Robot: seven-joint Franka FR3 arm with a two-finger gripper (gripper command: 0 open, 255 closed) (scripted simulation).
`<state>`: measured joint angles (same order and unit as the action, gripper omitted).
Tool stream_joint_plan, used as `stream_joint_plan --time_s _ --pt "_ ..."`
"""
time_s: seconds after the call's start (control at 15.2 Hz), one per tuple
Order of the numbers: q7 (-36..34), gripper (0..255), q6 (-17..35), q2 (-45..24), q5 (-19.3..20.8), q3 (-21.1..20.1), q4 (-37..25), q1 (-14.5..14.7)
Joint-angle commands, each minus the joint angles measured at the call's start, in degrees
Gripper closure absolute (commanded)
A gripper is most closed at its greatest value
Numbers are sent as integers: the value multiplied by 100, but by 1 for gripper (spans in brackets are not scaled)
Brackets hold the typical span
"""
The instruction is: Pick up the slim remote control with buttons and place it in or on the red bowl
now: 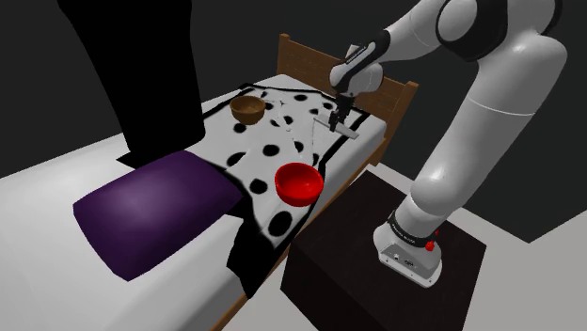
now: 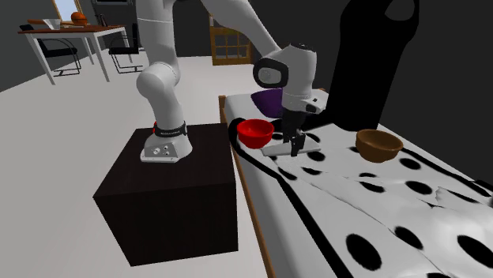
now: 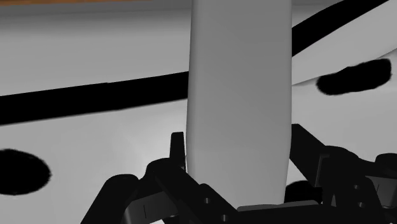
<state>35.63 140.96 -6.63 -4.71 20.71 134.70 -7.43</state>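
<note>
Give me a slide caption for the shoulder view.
End effector gripping the remote at the spotted bedspread, with the empty red bowl nearby.

Bed (image 1: pixel 49 191): spotted cover (image 1: pixel 275 143), red bowl (image 1: pixel 299 182), brn bowl (image 1: pixel 248 110).

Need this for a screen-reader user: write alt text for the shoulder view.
A white robot arm reaches over a bed with a black-spotted white cover, its black gripper closed on a slim grey remote near the wooden headboard. A red bowl sits on the cover nearer the camera, a brown bowl farther left.
</note>
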Motion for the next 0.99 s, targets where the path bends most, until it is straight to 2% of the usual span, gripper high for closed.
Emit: stream_joint_plan --time_s 0.0,0.53,0.92 --pt "-53 255 -91 116 71 14 16 11" --pt "-1446 255 175 1103 576 -454 1200 551" --pt "-2479 255 255 1659 686 -1013 1829 925"
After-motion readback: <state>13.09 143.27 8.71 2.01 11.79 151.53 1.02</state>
